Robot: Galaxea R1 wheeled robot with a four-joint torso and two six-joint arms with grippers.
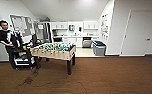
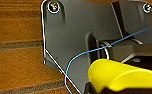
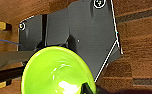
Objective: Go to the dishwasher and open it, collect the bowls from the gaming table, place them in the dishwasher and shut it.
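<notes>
In the left wrist view a yellow bowl [image 2: 122,75] hangs close above the brown floor, with my left gripper [image 2: 95,87] shut on its rim. My right gripper [image 3: 88,88] is shut on the rim of a glossy green bowl [image 3: 54,72], its hollow facing the camera. Far ahead in the head view, the dishwasher [image 1: 87,43] sits in the white kitchen row, a dark opening above a steel panel; its door looks lowered. The gaming table is in view.
A foosball table [image 1: 54,51] stands ahead on the left. A person [image 1: 5,37] stands beside a black cart [image 1: 23,57]. A grey bin [image 1: 99,48] sits by the kitchen entry, a white door [image 1: 139,35] at right. A cable [image 1: 29,80] lies on the floor.
</notes>
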